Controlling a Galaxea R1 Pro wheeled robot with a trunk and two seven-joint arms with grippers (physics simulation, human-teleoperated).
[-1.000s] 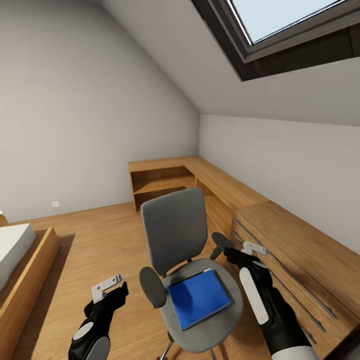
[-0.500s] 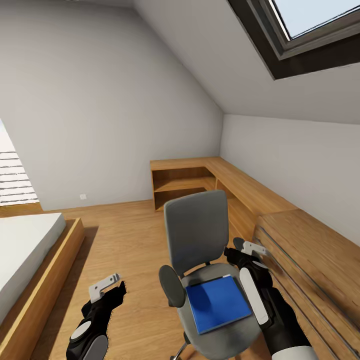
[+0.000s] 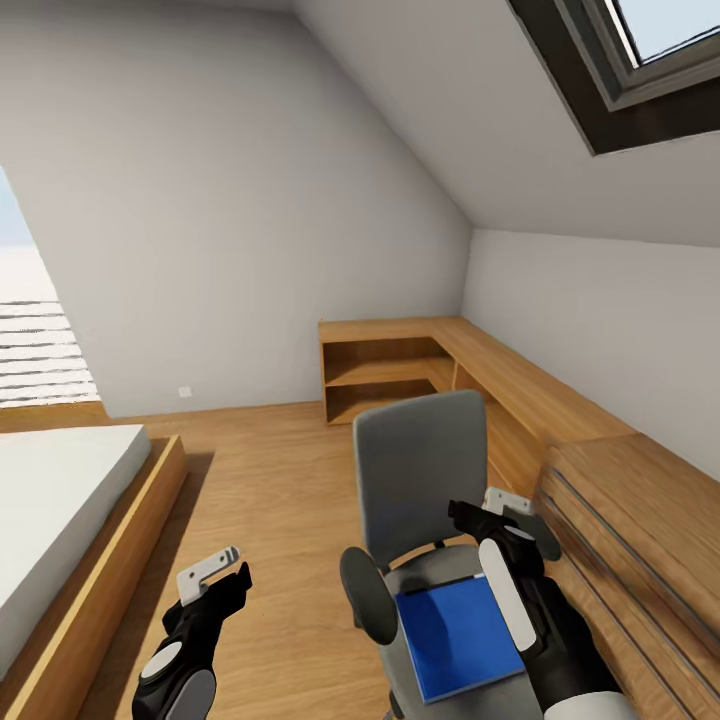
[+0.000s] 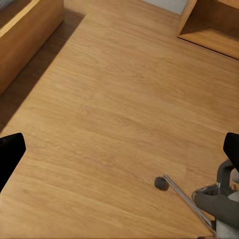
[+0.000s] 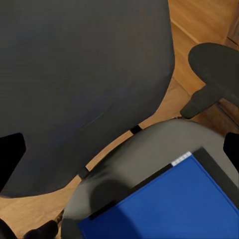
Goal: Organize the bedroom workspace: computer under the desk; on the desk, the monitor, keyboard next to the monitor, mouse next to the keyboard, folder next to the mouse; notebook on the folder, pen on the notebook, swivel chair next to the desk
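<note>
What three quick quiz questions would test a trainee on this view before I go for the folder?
1. True or false: the folder lies on the seat of the swivel chair.
2. Which gripper hangs above the chair seat: A) left gripper, B) right gripper?
3. Fill in: the left gripper hovers over bare wood ____.

Key: 1 true; 2 B; 3 floor.
</note>
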